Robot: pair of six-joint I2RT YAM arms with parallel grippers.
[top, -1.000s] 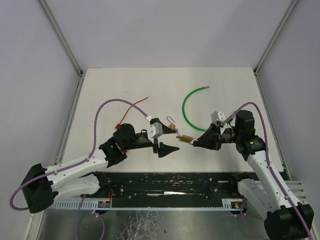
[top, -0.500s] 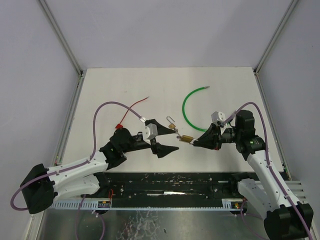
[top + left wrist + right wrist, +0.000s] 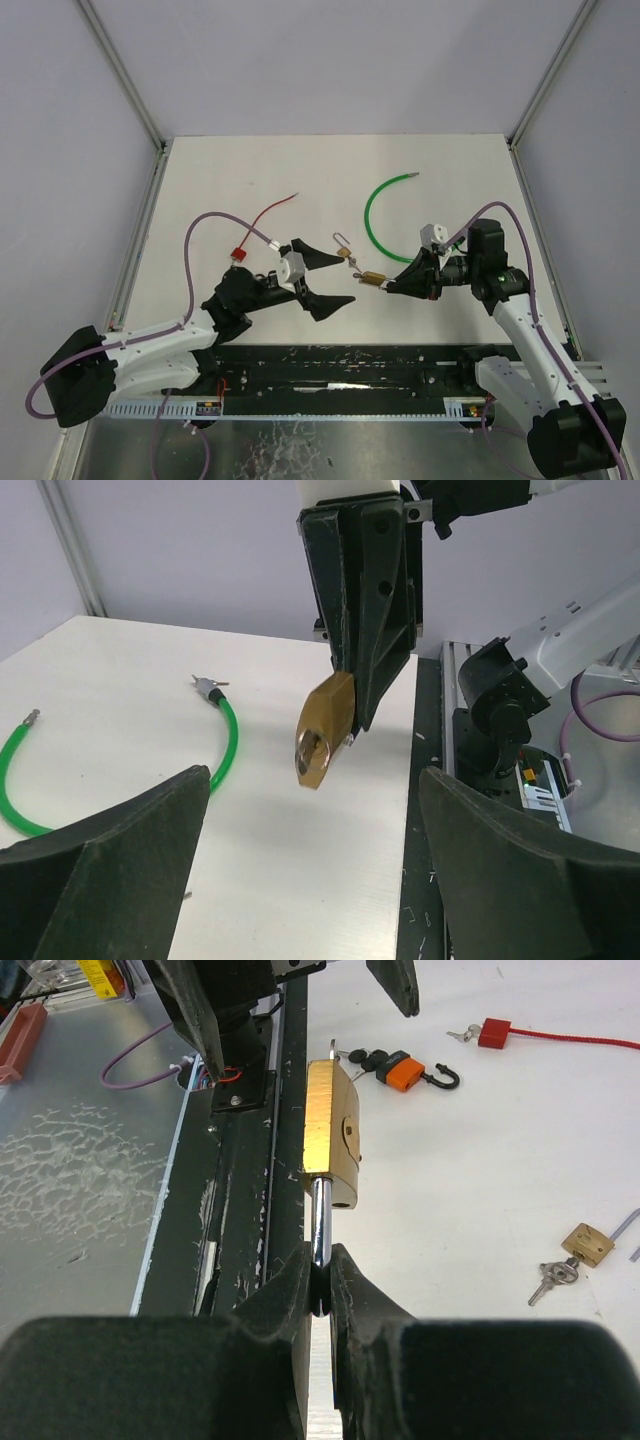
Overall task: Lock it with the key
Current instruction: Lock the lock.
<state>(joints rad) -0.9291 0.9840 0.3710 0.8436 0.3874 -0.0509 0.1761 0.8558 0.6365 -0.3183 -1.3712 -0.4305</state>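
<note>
One load only: right gripper point(image 3: 320, 1278) pinched tight on shackle point(image 3: 318, 1225), brass padlock point(image 3: 322, 730) mid-air over worktop point(image 3: 250, 180); left gripper point(image 3: 345, 278) spread wide, empty (key in keyhole point(image 3: 312, 748)). Risk: padlock swivels on thin shackle w/ key turn, misaligns.

At centre, the gripper point(image 3: 320, 1278) pinches the shackle point(image 3: 318, 1222) of a brass padlock point(image 3: 330, 1140); an orange lock point(image 3: 400, 1068) lies above, a small lock point(image 3: 588, 1244) at right.
</note>
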